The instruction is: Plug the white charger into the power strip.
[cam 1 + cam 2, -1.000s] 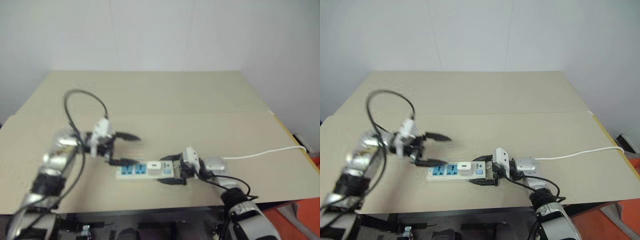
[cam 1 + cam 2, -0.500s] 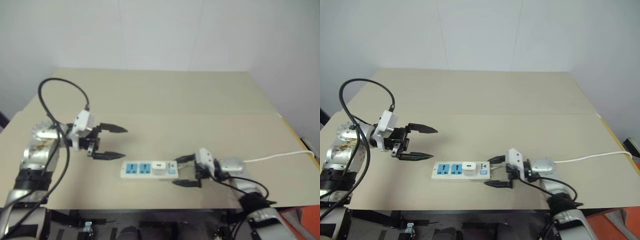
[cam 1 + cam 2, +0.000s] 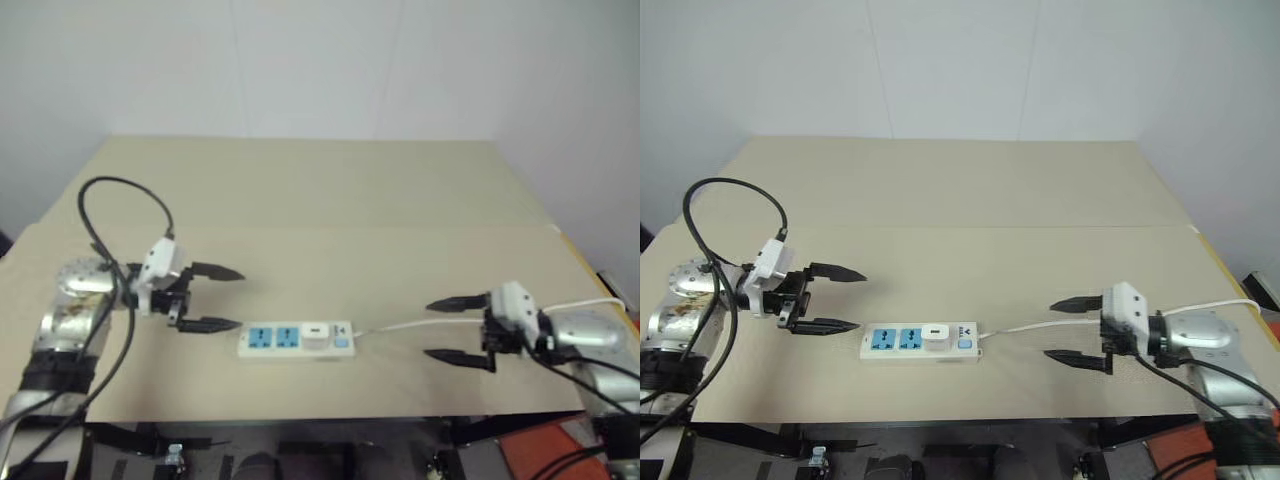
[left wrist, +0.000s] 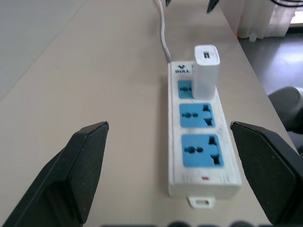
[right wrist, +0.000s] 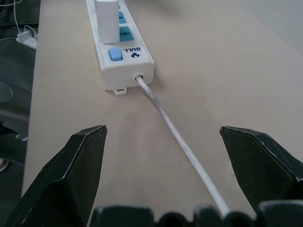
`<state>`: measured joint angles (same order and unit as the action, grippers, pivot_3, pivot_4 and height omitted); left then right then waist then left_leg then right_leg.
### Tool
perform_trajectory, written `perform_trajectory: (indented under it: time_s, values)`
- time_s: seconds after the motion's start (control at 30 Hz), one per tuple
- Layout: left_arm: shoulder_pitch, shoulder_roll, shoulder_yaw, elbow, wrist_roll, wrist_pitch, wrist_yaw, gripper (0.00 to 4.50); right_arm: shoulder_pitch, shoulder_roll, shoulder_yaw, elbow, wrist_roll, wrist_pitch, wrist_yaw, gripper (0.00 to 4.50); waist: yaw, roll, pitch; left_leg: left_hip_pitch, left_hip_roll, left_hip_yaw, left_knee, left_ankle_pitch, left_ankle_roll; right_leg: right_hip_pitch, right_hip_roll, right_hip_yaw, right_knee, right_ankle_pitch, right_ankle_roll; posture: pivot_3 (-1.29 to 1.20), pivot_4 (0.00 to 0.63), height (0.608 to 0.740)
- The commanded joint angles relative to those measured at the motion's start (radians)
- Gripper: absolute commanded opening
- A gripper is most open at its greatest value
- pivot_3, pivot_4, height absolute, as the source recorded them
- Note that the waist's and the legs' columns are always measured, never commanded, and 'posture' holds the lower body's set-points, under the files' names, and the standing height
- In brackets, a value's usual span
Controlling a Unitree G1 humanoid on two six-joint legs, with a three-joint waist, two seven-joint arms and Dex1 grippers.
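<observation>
The power strip [image 3: 920,341] lies flat near the table's front edge, its thin white cord [image 3: 1035,325] running off to the right. The white charger [image 3: 934,334] stands upright in the socket nearest the switch end; in the left wrist view the charger [image 4: 206,71] sits in the farthest of the three blue sockets. My left gripper [image 3: 836,298] hovers open just left of the strip, with nothing between its fingers. My right gripper [image 3: 1076,331] is open well to the right of the strip, straddling the cord above the table and holding nothing.
The tan table [image 3: 970,200] stretches back to a white wall. A seam crosses the table [image 3: 400,228] behind the strip. The table's right edge and an orange patch of floor [image 3: 1185,450] lie beside my right arm. A black cable loops over my left arm [image 3: 730,195].
My right gripper has pulled away from the strip's switch end, moving far to the right and rising, still open. The left gripper drifted slightly left. The charger stays seated in the strip.
</observation>
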<state>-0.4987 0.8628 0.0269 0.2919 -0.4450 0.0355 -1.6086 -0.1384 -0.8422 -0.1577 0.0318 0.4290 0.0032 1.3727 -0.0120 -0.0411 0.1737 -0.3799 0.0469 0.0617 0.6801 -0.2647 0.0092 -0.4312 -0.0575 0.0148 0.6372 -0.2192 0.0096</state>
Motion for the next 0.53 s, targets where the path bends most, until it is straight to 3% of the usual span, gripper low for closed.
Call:
perform_trajectory:
  time_s: [0.03, 0.53]
  values:
    - [0.016, 0.047, 0.045, -0.041, -0.03, 0.022, -0.006, 4.5, 0.032, -0.04, -0.08, -0.051, 0.048, 0.019, -0.001, 4.47, 0.0, 0.0, 0.0, 0.0, 0.0, 0.0, 0.0, 0.0, 0.0, 0.0, 0.0, 0.0, 0.0, 0.0, 0.0, 0.0, 0.15, 0.74]
    - [0.093, 0.087, 0.095, -0.113, -0.058, 0.081, 0.002, 4.5, 0.013, -0.051, -0.079, -0.032, 0.045, 0.032, 0.0, 4.47, 0.001, 0.0, 0.0, -0.003, 0.0, 0.001, 0.0, 0.0, 0.0, 0.0, 0.0, 0.0, -0.006, 0.0, 0.001, 0.0, 0.15, 0.74]
